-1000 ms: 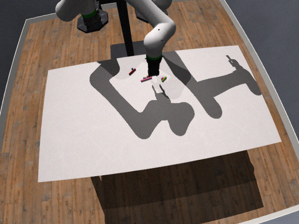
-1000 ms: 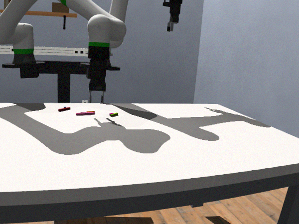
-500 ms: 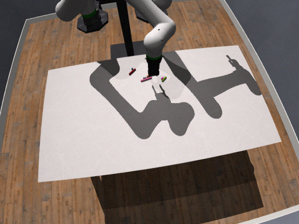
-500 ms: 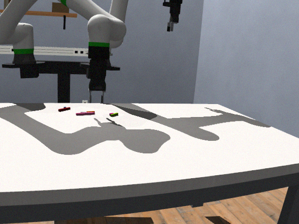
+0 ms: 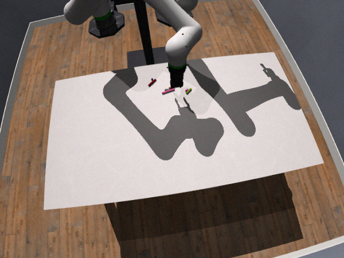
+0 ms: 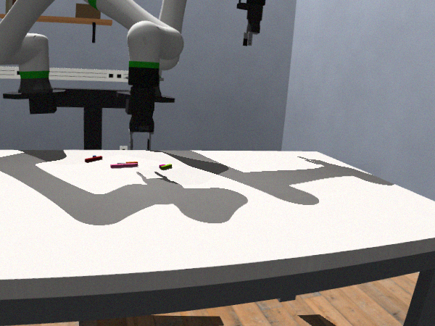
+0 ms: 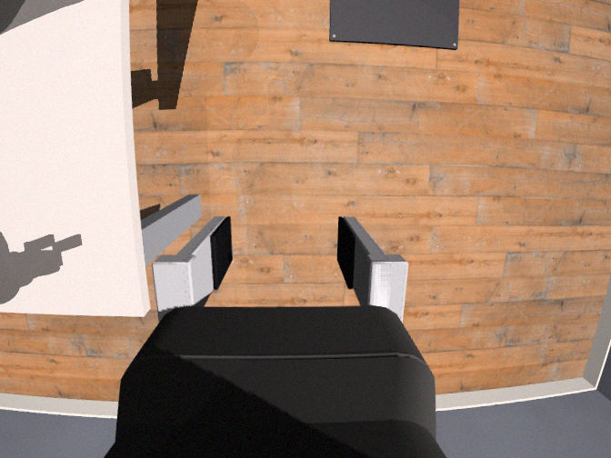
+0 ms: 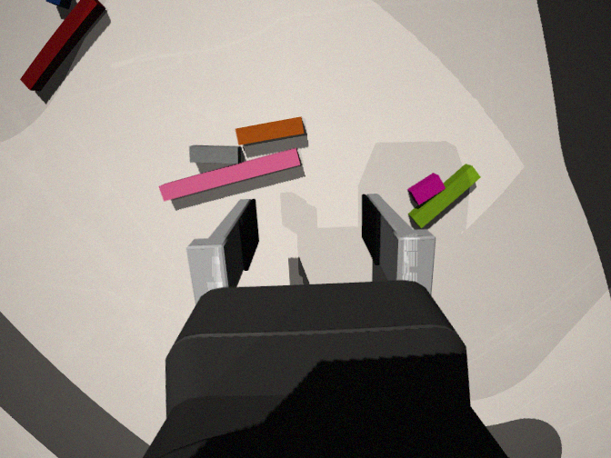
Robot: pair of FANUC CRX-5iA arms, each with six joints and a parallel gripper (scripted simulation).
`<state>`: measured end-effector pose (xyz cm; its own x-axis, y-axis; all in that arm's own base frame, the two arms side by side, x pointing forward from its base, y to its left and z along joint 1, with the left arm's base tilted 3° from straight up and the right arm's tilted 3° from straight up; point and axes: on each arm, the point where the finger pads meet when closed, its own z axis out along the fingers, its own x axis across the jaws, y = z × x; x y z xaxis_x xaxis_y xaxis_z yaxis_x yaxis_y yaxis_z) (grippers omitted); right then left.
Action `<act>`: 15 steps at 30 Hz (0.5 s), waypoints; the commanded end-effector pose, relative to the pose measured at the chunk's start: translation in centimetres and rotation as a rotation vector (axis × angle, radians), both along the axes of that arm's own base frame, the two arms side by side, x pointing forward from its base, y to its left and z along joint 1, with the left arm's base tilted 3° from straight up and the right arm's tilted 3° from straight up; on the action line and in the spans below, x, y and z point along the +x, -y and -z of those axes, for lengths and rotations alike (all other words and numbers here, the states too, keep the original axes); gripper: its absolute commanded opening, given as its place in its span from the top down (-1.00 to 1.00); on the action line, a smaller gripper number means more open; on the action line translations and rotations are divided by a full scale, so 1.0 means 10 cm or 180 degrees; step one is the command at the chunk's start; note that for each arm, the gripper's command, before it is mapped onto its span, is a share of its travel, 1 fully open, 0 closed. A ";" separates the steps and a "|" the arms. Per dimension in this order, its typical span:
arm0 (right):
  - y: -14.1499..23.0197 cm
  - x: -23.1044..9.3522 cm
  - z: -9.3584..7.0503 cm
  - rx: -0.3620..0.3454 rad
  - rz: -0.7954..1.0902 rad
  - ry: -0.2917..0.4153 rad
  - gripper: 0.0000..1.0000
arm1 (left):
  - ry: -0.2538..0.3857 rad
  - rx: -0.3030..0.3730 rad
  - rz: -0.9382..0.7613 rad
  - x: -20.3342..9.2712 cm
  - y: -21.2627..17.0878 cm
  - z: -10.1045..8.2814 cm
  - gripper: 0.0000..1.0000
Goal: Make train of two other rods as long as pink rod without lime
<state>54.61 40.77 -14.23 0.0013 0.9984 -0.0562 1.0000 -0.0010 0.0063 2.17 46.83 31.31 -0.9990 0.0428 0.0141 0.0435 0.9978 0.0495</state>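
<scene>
A pink rod (image 8: 232, 173) (image 5: 168, 91) (image 6: 124, 165) lies flat on the table. Close behind it lie a grey rod (image 8: 214, 154) and an orange rod (image 8: 270, 130). A red rod (image 8: 61, 44) (image 5: 152, 82) (image 6: 93, 159) lies apart, at upper left in the right wrist view. A magenta rod (image 8: 425, 188) lies against or nearly against the lime rod (image 8: 444, 195) (image 6: 166, 166). My right gripper (image 8: 309, 218) (image 6: 141, 145) is open and empty, above the table between the pink and lime rods. My left gripper (image 7: 285, 238) (image 6: 247, 40) is open and empty, high up beyond the table's edge.
A blue rod (image 8: 58, 2) lies close to the red rod, cut off by the right wrist view's top edge. The white table (image 5: 86, 172) (image 7: 64, 147) carries arm shadows. A black post (image 5: 143, 31) stands behind it.
</scene>
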 end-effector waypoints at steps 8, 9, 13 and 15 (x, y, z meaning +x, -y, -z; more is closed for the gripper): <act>-0.03 0.00 -0.01 0.0003 -0.0223 -0.0006 -1.00 | 0.0001 0.0006 0.0000 0.00 0.00 -0.01 -1.00; -0.04 -0.01 -0.02 0.0002 -0.0339 -0.0012 -1.00 | 0.0001 0.0006 0.0000 0.00 0.00 -0.01 -1.00; -0.09 -0.03 -0.02 -0.0002 -0.0884 -0.0043 -1.00 | 0.0001 0.0006 0.0000 0.00 0.00 -0.01 -1.00; -0.11 -0.03 -0.02 -0.0004 -0.1105 -0.0055 -1.00 | 0.0001 0.0006 0.0000 0.00 0.00 -0.01 -1.00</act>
<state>54.32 41.46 -14.19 -0.2123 0.9753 -0.0608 0.9771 0.2127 -0.0004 2.17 46.83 31.31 -0.9990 0.0428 0.0141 0.0435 0.9978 0.0495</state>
